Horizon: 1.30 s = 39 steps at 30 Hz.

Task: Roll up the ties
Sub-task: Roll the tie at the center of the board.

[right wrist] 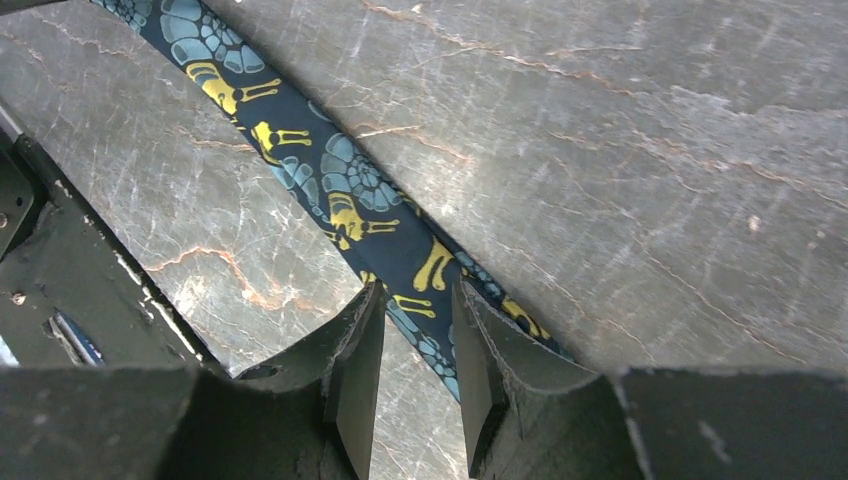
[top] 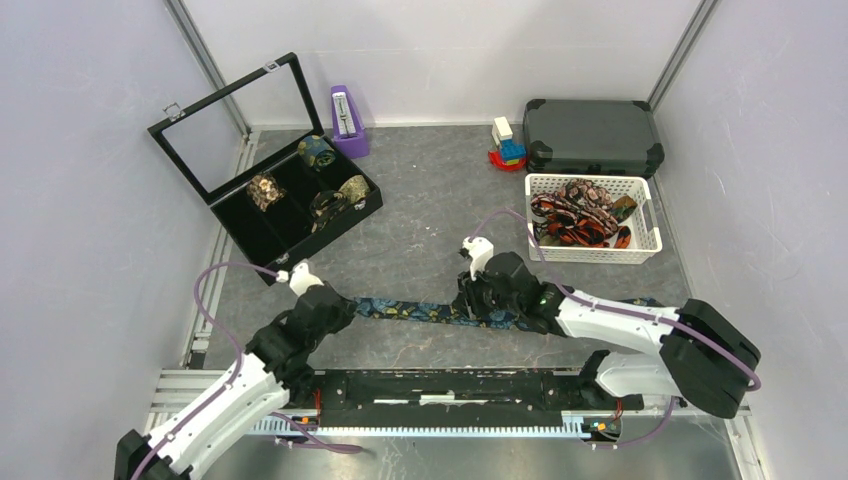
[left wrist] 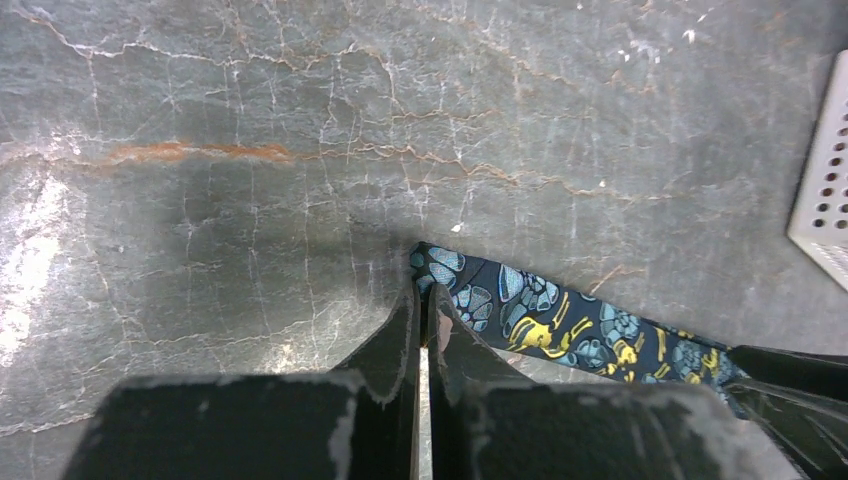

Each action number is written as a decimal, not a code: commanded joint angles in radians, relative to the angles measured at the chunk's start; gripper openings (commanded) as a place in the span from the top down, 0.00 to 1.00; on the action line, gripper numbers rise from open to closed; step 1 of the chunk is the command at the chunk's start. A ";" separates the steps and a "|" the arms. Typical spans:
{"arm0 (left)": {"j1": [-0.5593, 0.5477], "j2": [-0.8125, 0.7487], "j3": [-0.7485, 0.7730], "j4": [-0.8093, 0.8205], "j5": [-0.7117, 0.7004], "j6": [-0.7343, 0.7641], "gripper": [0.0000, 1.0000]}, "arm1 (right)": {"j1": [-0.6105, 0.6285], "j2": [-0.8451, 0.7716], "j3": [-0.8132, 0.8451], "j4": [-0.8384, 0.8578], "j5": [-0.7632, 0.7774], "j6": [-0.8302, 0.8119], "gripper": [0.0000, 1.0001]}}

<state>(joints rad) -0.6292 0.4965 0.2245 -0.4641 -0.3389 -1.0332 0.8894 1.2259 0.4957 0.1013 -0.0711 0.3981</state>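
An open black display case (top: 285,226) with a glazed lid is shown holding four coiled patterned ties (top: 265,190) in its compartments. A white perforated plastic basket (top: 594,257) is filled with loose red-orange and brown ties (top: 572,218), tangled together. Both containers lie well beyond the jaws. The left gripper (left wrist: 425,298) is lowered to the grey marbled tabletop (left wrist: 250,90), jaws closed at the end of a dark navy necktie with blue-gold paisley (right wrist: 330,190); whether fabric is pinched cannot be told. The right gripper (right wrist: 418,295) is held low, jaws partly open, with the flat necktie passing beneath them. A dark hard-shell case (top: 592,137), a purple upright object (top: 348,122) and coloured toy blocks (top: 508,146) are seen far beyond both grippers.
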 commanded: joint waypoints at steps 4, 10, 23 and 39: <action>0.006 -0.144 -0.039 -0.086 -0.061 -0.041 0.98 | 0.039 0.140 0.153 0.070 -0.055 -0.005 0.62; 0.006 -0.191 -0.064 -0.114 -0.081 -0.083 0.98 | 0.051 0.327 0.331 0.110 -0.087 0.009 0.63; 0.006 -0.129 -0.044 -0.150 -0.113 -0.130 0.85 | 0.124 0.723 0.608 0.171 -0.195 0.020 0.80; 0.006 -0.182 -0.056 -0.150 -0.131 -0.136 0.89 | 0.168 0.699 0.610 0.169 -0.162 0.013 0.81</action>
<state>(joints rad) -0.6292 0.3431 0.1619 -0.6048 -0.4355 -1.1187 1.0538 1.9614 1.0630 0.2630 -0.2504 0.4297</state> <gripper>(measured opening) 0.146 0.185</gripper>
